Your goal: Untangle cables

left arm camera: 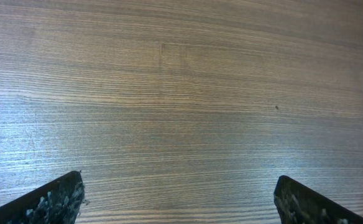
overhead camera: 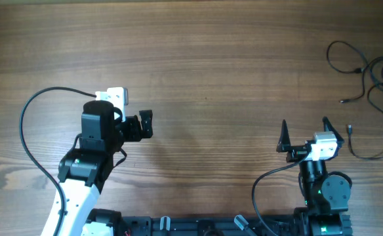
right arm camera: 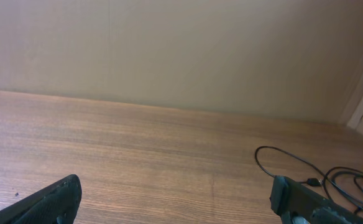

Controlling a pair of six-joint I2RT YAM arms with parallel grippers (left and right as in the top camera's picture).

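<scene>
The cables [overhead camera: 374,85] are thin black wires with small plug ends, lying in tangled loops at the table's far right edge. Part of them shows in the right wrist view [right arm camera: 293,163] beyond the right finger. My right gripper [overhead camera: 305,134] is open and empty, to the lower left of the cables and apart from them; both its fingers show in its own view [right arm camera: 178,199]. My left gripper [overhead camera: 145,124] is on the left side of the table, far from the cables. Its own view [left arm camera: 178,199] shows it open over bare wood.
The wooden table [overhead camera: 211,72] fills the overhead view. A thick black arm cable [overhead camera: 31,144] loops out to the left of the left arm. A beige wall [right arm camera: 169,50] stands behind the table's far edge. The arm bases [overhead camera: 211,226] sit along the front edge.
</scene>
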